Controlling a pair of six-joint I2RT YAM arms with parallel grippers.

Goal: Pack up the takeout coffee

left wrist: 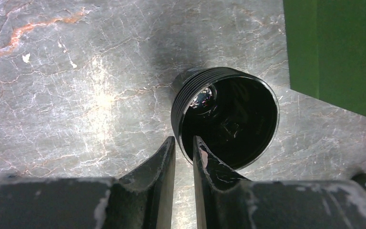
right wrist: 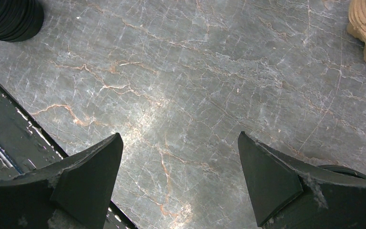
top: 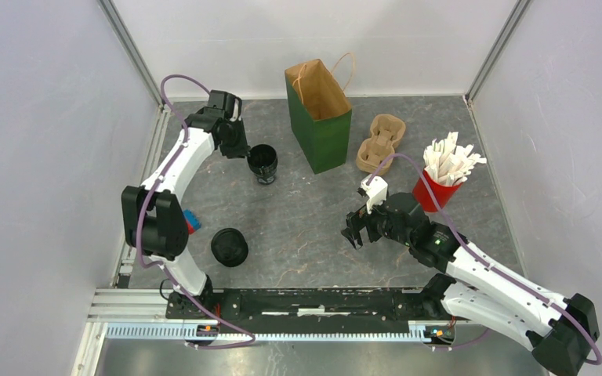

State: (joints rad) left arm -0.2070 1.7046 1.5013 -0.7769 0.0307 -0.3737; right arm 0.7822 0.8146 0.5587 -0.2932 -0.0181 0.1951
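At back-left of table [top: 306,227], just L of green paper bag [top: 319,117], open black cup [top: 263,163] stands upright, mouth up, no lid on. Cup and bag are near each other but not touching; a strip of table shows between them in L wrist view.

L gripper [left wrist: 184,143] is at the cup's near rim. Its fingers [left wrist: 164,164] are only a narrow gap apart, one tip outside the ribbed wall and the other over the cup's inside, w/ the rim between the tips. Can't tell if the pads actually pinch the rim or just straddle it.

Stack of black lids [top: 229,247] sits near-left on table, well apart from the open cup and close to L arm base. Its ribbed side shows at top-left corner of R wrist view.

R gripper [top: 354,233] is over bare table around centre-right, jaws spread wide, nothing between them. Its fingers [right wrist: 90,179] frame only marbled surface.

Tan pulp cup carrier [top: 380,142] lies just R of the bag, no cups in it. Red cup [top: 433,192] stuffed w/ white packets [top: 451,160] stands R of the carrier, behind R arm.

Small blue/red item [top: 193,222] is partly hidden by L arm, can't ID.
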